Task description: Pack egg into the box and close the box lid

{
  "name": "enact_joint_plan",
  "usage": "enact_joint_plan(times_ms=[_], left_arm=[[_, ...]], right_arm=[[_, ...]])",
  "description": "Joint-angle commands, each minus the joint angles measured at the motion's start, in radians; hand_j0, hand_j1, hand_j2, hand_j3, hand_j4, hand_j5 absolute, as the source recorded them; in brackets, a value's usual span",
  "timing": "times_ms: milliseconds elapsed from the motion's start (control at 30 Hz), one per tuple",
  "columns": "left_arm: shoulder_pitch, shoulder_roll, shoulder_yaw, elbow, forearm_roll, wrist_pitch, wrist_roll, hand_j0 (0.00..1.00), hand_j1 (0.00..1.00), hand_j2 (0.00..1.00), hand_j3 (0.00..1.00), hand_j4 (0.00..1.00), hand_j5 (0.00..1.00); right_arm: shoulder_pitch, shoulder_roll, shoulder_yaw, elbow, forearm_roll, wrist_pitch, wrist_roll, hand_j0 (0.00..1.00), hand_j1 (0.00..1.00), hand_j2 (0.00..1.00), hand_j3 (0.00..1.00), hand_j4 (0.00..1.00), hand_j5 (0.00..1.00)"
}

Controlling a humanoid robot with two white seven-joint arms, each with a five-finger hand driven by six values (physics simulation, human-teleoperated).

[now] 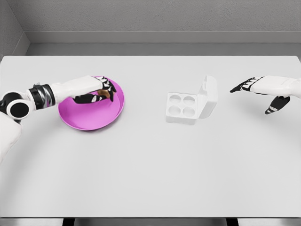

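A white table (150, 165) stands before grey walls. The left hand (96, 92), curled over the magenta plate (89, 120), half hides a brown egg (102, 93); the right hand (263, 89) is spread.

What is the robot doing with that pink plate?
The robot's left hand is reaching into the pink plate and its fingers are curled around a small brown egg. Nearby on the white table sits a white egg box with its lid standing open and all four cups empty. The right hand hovers open to the right of the box, holding nothing.
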Motion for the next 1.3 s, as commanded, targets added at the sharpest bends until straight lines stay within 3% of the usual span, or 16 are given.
enact_joint_plan(times_ms=[0,400,1267], left_arm=[[0.002,0.001,0.001,-0.032,0.030,0.004,0.000,0.42,0.42,0.42,0.42,0.42,0.42],[-0.003,-0.028,-0.005,-0.083,0.042,0.004,0.000,0.42,0.42,0.42,0.42,0.42,0.42],[-0.015,-0.189,-0.034,-0.083,-0.030,0.004,0.000,0.42,0.42,0.42,0.42,0.42,0.42]], right_arm=[[0.000,-0.002,-0.001,0.000,-0.005,0.003,0.000,1.00,1.00,1.00,1.00,1.00,1.00],[0.000,-0.003,-0.001,0.000,-0.005,0.003,0.000,1.00,1.00,1.00,1.00,1.00,1.00],[0.000,-0.003,-0.001,0.000,-0.005,0.003,0.000,1.00,1.00,1.00,1.00,1.00,1.00]])
